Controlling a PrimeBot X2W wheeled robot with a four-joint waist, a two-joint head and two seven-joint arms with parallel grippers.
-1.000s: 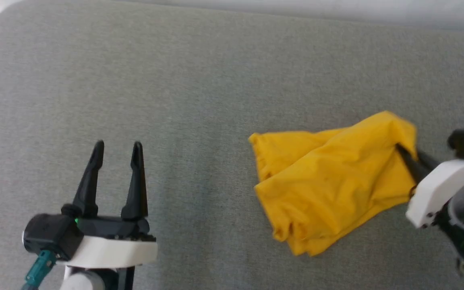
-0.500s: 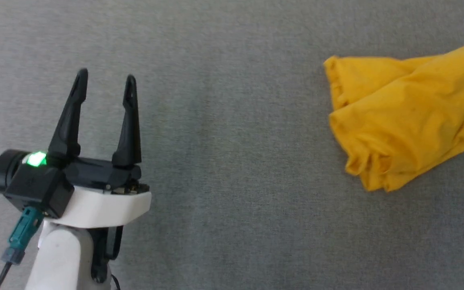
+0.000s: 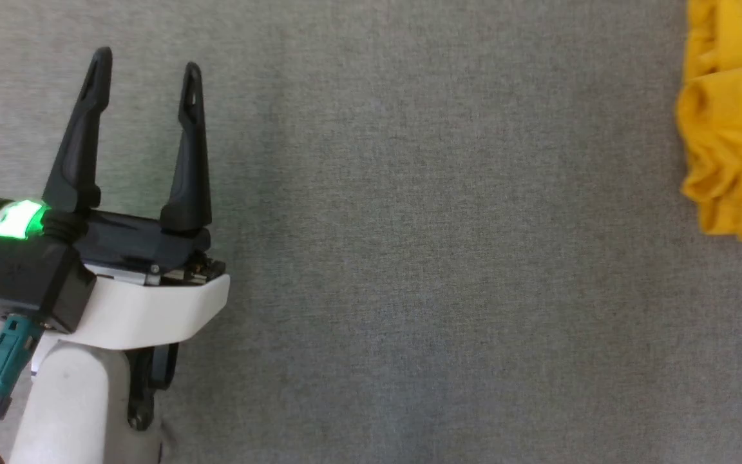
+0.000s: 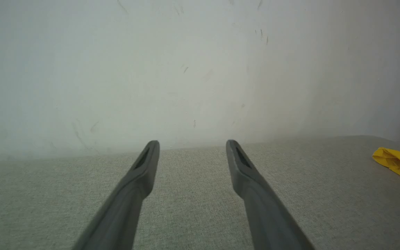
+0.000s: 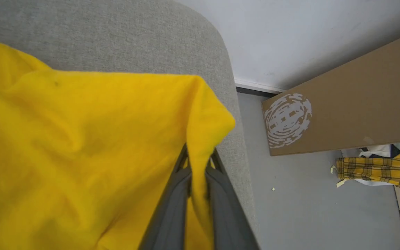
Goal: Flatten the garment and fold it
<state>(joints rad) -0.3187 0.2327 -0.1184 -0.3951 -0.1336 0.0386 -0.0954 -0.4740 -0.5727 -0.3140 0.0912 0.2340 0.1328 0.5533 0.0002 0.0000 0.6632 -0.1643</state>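
- The grey upholstered surface (image 3: 409, 270) is taken as the landmark; a rounded corner of it is seen in the right wrist view, with a pale floor (image 5: 307, 208) beyond its edge.
- The garment (image 3: 732, 129) is found at the right side of this surface in the head view, crumpled into thick folds and cut off by the frame; plain yellow cloth is what is shown.
- The left gripper (image 3: 147, 61) is held over the left part of the surface, well apart from the garment, with bare grey fabric between them.
- Its two dark fingers are spread wide and nothing is held between them; a green light (image 3: 17, 219) is lit at its base.
- In the left wrist view these fingers are pointed along the surface toward a pale, scuffed wall (image 4: 186, 69) behind it, and the garment is seen far off to one side.
- The right gripper (image 5: 200, 163) is seen near the rounded corner of the surface, its fingers drawn together and clamped on a fold of the garment, which is draped over the fingertips.
- On the floor past the surface's corner, a brown cardboard sheet (image 5: 352, 111) with white printed marks is leaned against the wall, and a plaid cloth (image 5: 373, 172) is laid below it.
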